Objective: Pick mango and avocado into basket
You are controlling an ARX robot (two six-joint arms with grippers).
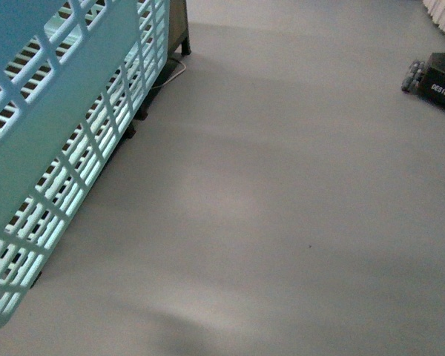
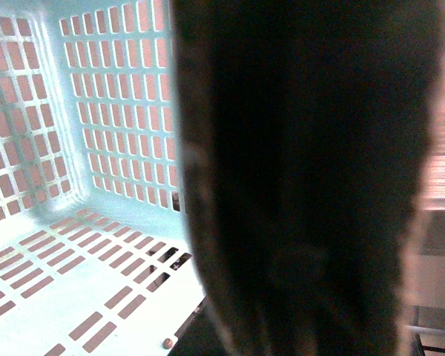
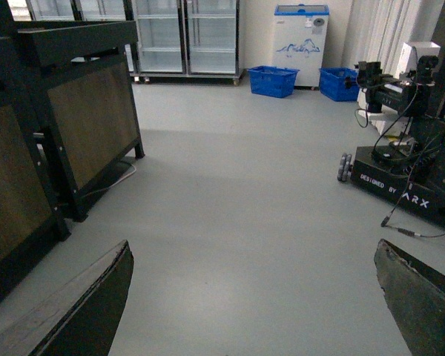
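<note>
The light teal basket (image 1: 59, 133) hangs tilted at the left of the front view, above the grey floor. The left wrist view shows its slotted inside (image 2: 74, 148), with nothing in the part that shows. A broad dark blurred shape, the basket's handle or the finger on it, covers the middle of that view. My left gripper is shut on the basket; its fingertips do not show. My right gripper (image 3: 256, 297) is open and empty above bare floor, both fingers (image 3: 89, 304) wide apart. The mango and the avocado are out of view.
Dark shelving units (image 3: 59, 119) stand on the left, over the floor. Another ARX robot base (image 3: 400, 185) stands on the right, also in the front view (image 1: 441, 81). Blue crates (image 3: 273, 80) and glass-door fridges (image 3: 185, 37) line the far wall.
</note>
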